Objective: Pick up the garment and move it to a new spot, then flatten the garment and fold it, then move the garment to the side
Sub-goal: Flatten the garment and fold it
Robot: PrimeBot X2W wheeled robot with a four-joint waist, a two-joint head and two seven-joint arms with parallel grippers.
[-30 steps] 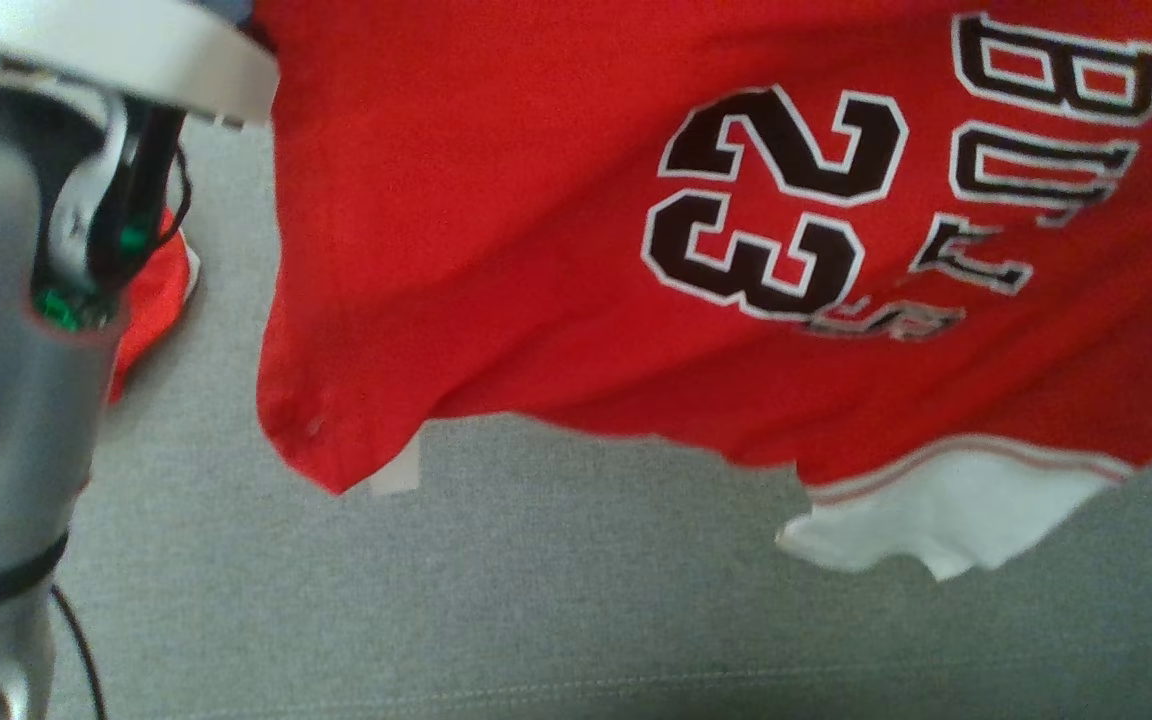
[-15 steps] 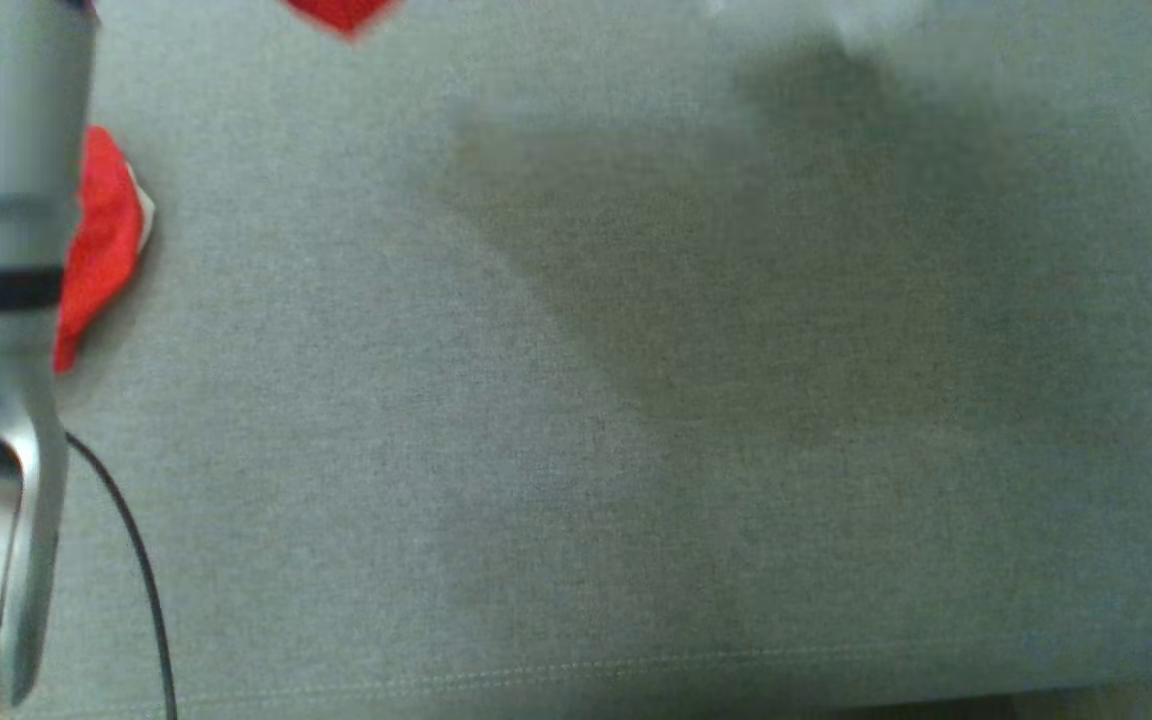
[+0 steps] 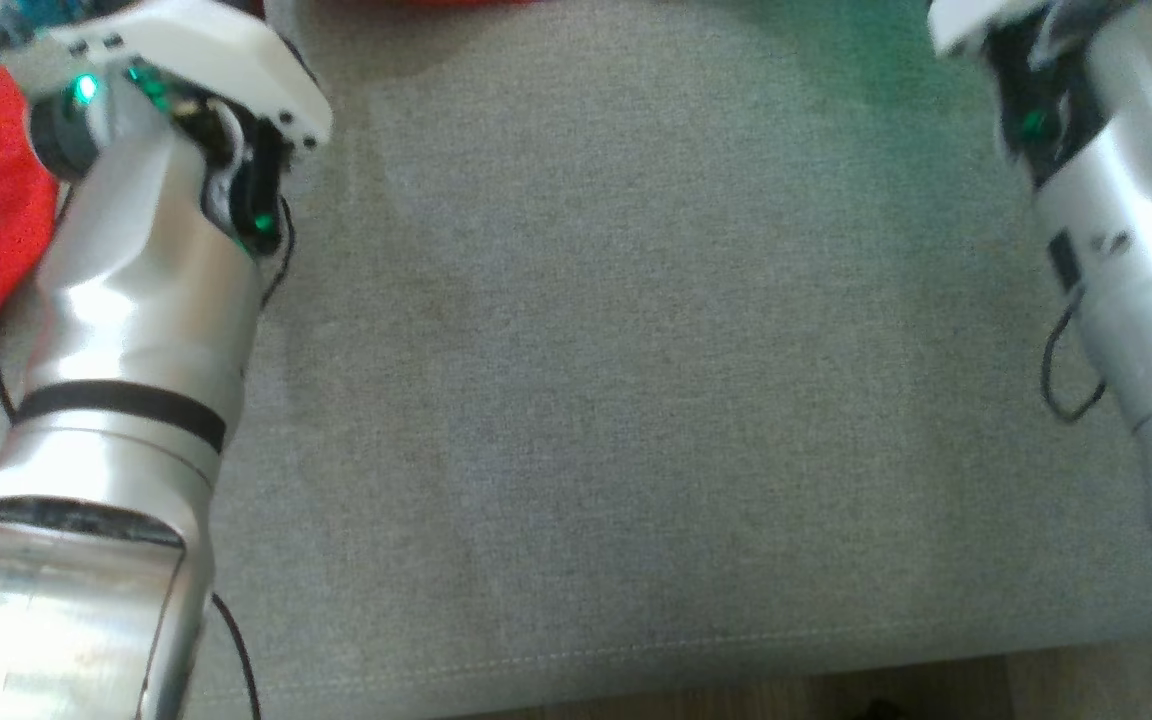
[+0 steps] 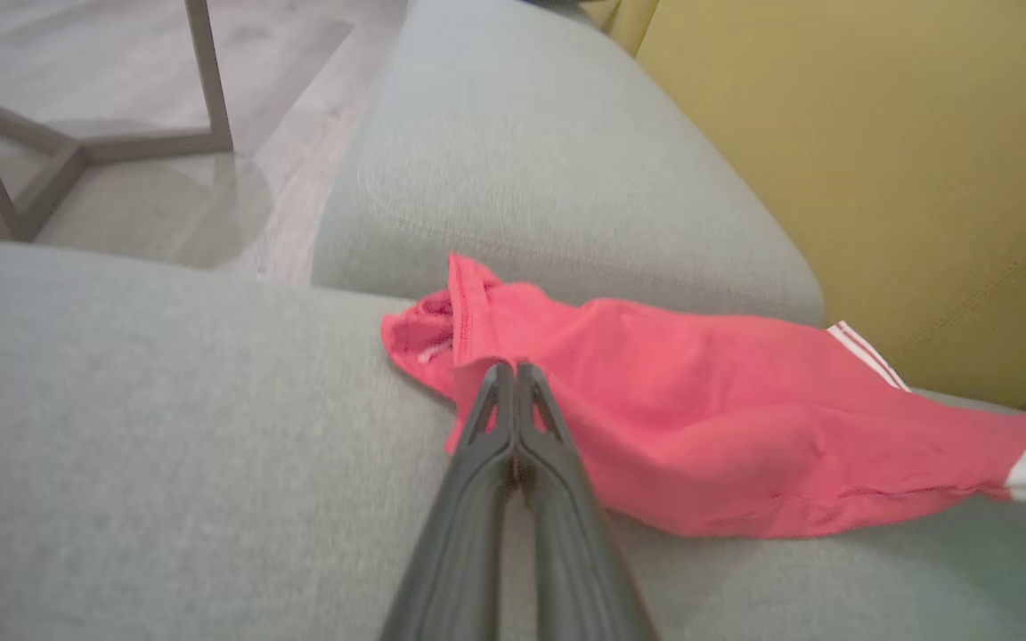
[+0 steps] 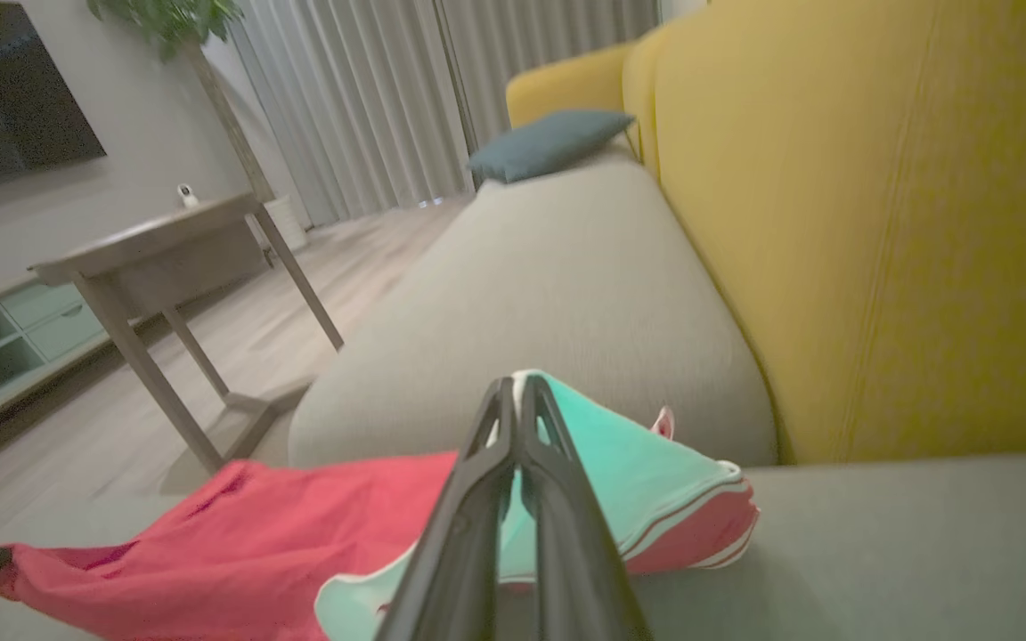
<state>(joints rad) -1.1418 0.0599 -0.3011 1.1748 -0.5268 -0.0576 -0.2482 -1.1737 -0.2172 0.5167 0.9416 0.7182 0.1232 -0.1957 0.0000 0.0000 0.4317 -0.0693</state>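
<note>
Red-white cloth jersey (image 4: 700, 427): held up over grey fabric sofa (image 3: 586, 400); L gripper (image 4: 513, 367), R gripper (image 5: 513, 383) pinched on it. Flatten/fold/shift pending.

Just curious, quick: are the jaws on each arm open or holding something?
Left gripper: jaws closed, pinching the red cloth jersey with white trim.
Right gripper: jaws closed on the same jersey.

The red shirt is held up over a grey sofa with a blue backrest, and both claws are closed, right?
No: the backrest is yellow, not blue, as the right wrist view shows. The red shirt is held up over the grey sofa, with left gripper and right gripper both closed.
</note>
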